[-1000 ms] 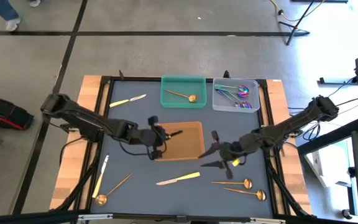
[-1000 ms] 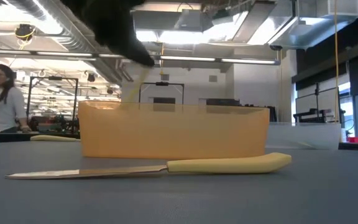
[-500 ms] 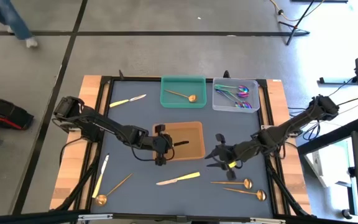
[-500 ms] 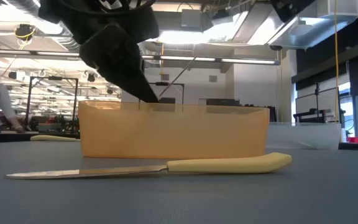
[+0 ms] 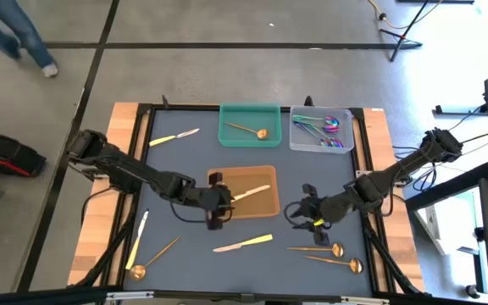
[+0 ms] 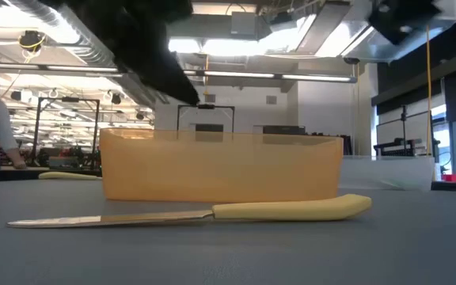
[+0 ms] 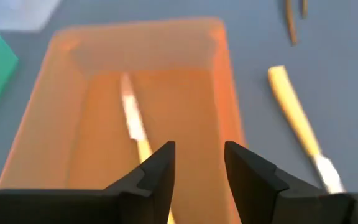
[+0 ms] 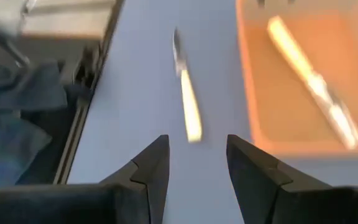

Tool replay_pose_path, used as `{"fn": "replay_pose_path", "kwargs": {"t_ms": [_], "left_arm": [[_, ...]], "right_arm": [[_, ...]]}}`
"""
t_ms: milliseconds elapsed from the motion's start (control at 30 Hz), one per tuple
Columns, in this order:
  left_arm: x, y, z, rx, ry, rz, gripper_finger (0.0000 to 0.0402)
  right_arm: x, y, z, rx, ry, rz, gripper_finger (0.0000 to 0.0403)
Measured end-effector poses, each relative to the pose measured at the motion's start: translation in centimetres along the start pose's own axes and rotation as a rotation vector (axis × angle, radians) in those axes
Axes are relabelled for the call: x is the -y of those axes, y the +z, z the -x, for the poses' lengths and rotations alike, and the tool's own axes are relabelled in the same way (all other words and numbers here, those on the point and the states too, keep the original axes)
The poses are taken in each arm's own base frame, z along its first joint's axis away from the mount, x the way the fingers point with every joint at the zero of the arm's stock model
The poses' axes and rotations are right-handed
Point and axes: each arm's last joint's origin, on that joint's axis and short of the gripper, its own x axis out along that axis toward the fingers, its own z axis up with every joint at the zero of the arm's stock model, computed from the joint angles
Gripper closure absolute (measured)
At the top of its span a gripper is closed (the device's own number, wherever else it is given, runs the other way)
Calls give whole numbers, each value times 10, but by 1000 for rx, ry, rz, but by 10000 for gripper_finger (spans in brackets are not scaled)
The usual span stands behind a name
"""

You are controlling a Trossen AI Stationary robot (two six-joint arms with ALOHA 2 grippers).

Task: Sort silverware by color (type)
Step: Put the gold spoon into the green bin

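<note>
Far left: cream knife [image 5: 140, 235] and gold spoon [image 5: 149, 260] on the mat near the left edge; another cream knife [image 5: 174, 136] farther back.
Left gripper [image 5: 216, 201]: at the left rim of the orange tray [image 5: 271, 173]; fingers [image 7: 156, 171] parted with a clear gap, nothing between them, touching nothing.
Orange tray, wrist views: cream knife [image 7: 134, 127] lying loose on the tray floor; hidden behind the tray wall in the low view.
Green tray [image 5: 227, 137]: one gold spoon [image 5: 248, 130] inside, seen only from above.
Mat centre: cream-handled knife [image 5: 242, 244] in front of the orange tray; low view shows cream-handled knife [image 6: 188, 213] flat, apart from the tray wall.
Right gripper [image 5: 307, 213]: just right of the orange tray, over bare mat; fingers [image 8: 150, 167] apart, empty.
Clear tray [image 5: 297, 141]: iridescent pieces [image 5: 324, 126] heaped inside.
Right front: two gold spoons [image 5: 329, 255] side by side on the mat.
Low view, left edge: a person in the room beyond.
</note>
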Motion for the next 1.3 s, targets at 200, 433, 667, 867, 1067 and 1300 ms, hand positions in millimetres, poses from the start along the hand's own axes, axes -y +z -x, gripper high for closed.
{"fn": "replay_pose_path", "kwargs": {"t_ms": [200,433,667,867,1067,1300], "left_arm": [[33,11,11,214,-28,21,268],[48,16,13,319,-82,51,267],[58,12,6,339,-97,119,267],[62,12,8,364,-76,139,267],[63,11,9,364,-77,149,267],[64,11,9,361,-77,147,267]], "right_arm": [[-21,-31,3,-189,-32,-15,254],[-55,-68,-1,-316,-21,64,253],[-65,-113,-21,-458,-93,63,253],[-63,-131,-39,-496,-114,60,253],[-61,-140,-51,-496,-168,84,253],[-62,-146,-62,-493,-197,124,269]]}}
